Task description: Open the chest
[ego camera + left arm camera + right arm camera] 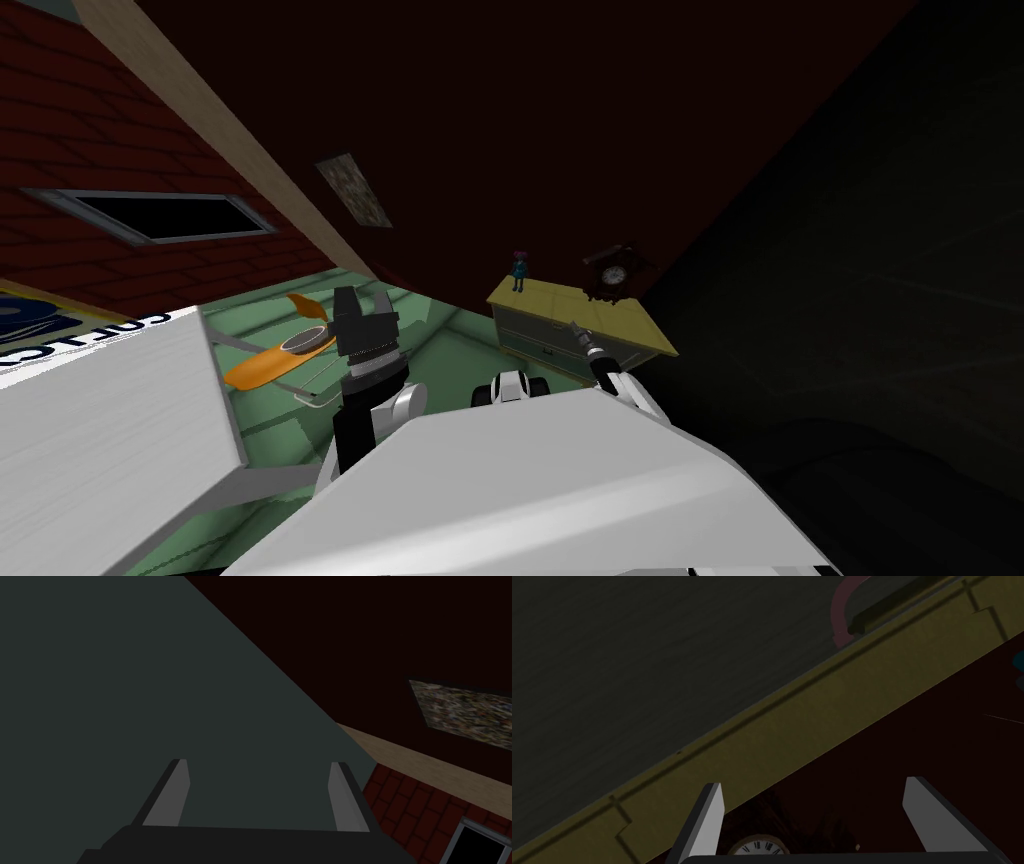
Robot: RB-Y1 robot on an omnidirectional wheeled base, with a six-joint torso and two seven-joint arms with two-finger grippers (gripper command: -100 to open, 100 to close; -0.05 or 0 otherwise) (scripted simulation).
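The low chest with a yellow top and grey-green drawer fronts (540,345) stands ahead of me, to my right, with its back against the dark red wall (560,150). On its top, the small blue figurine (518,271) stands at the left end and the dark brown ornate clock (612,272) at the right end. My right gripper (574,327) is before the chest's front edge, facing the clock. My left gripper (365,300) is raised left of the chest, well apart from it. The orange chair with thin metal legs stands on the green floor (450,350), between the left gripper and the white flat-topped table (100,440) on my left.
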